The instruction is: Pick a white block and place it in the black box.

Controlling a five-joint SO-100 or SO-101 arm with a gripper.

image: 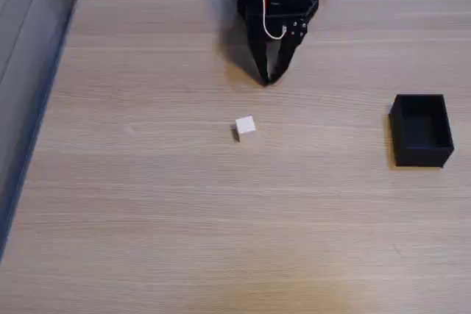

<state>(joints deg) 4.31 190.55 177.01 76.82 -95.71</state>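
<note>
The white block (245, 125), in the fixed view, lies alone on the wooden surface (147, 204), apart from the closed, empty hand (269, 79) and far from the black box (421, 129); it seems light and stiff, best pinched across two opposite flat faces.

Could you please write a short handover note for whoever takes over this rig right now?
Gripper: at the far side of the table, tips together, holding nothing.
White block: loose on the table, near the middle of the fixed view, below the gripper and apart from it.
Black box: at the right edge, open-topped, apparently empty.
Done: nothing yet.
Left: pick up the block, carry it right, release it in the box.
</note>
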